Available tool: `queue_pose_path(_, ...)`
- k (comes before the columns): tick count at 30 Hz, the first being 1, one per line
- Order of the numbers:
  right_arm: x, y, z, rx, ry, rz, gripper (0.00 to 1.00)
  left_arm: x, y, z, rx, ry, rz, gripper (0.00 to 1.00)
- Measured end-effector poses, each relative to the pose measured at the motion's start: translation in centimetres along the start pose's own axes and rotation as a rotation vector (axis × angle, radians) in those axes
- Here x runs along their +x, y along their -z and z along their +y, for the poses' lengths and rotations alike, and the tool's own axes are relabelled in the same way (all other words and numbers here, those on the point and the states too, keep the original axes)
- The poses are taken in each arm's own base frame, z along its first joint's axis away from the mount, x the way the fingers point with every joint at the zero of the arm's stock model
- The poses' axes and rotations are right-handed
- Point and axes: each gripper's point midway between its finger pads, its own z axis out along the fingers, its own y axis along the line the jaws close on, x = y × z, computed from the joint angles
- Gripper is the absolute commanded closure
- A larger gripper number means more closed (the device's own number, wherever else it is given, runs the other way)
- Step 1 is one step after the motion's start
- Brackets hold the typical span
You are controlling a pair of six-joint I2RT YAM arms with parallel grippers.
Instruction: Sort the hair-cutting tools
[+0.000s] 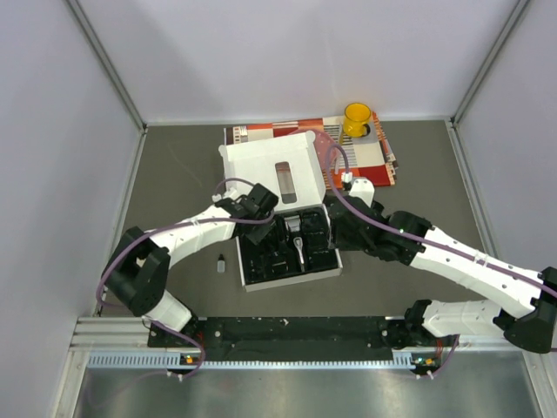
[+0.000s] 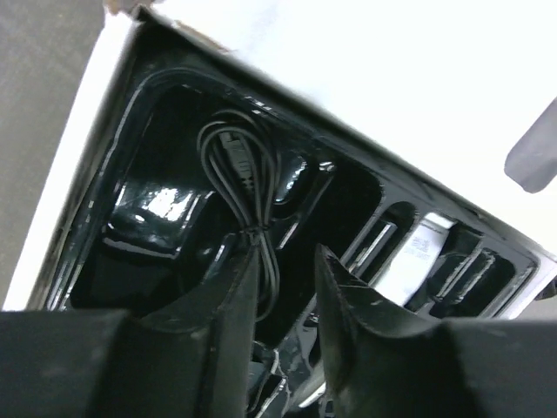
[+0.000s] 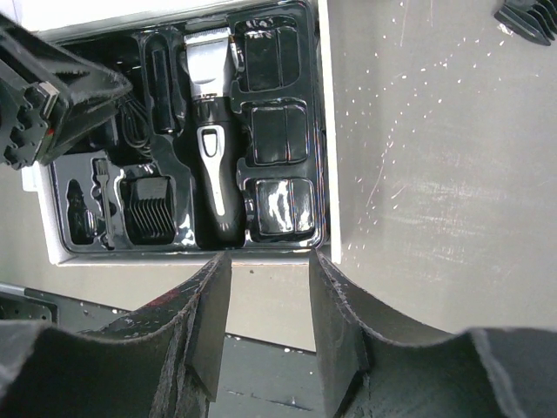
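The white box (image 1: 233,155) lies open with its black moulded tray (image 1: 261,272) in front. The black-and-silver clipper (image 3: 210,146) lies in the tray's long middle slot, and a black guard comb (image 3: 148,209) sits in a slot beside it. The coiled black cord (image 2: 237,170) rests in a deep tray pocket. My left gripper (image 2: 283,257) hangs low over that pocket, open, with the cord running down past its left finger (image 2: 237,300). My right gripper (image 3: 270,266) stands open and empty over the tray's rim. In the top view the left gripper (image 1: 271,218) and the right gripper (image 1: 335,228) flank the tray.
A small clear bottle with a black cap (image 1: 221,262) lies on the table left of the box. A yellow cup (image 1: 357,119) stands on a patterned mat (image 1: 365,161) behind the box. A black ridged piece (image 3: 526,22) shows at the right wrist view's top right corner. Grey walls enclose the table.
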Motion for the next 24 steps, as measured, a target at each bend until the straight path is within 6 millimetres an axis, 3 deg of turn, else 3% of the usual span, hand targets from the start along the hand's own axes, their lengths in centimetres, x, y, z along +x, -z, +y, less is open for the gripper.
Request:
queue_pose_path(3,0.0,0.0,0.0,0.000,0.001,-0.001,0.59,-0.4,0.6,-1.0,0.009,-0.027,-0.005,0.38)
queue_pose_path(12,-0.9,0.7,0.4,-0.012,-0.009,-0.015,0.58,-1.8,3.1,-1.7,0.056,-0.087,-0.044,0.29)
queue_pose_path(19,-1.8,0.3,1.7,-0.014,-0.009,-0.011,0.59,-6.0,9.1,-2.0,0.191,-0.190,-0.203,0.29)
queue_pose_path(24,-1.1,-1.5,3.7,0.001,0.023,0.042,0.59,-8.7,12.9,0.8,0.260,-0.284,-0.314,0.27)
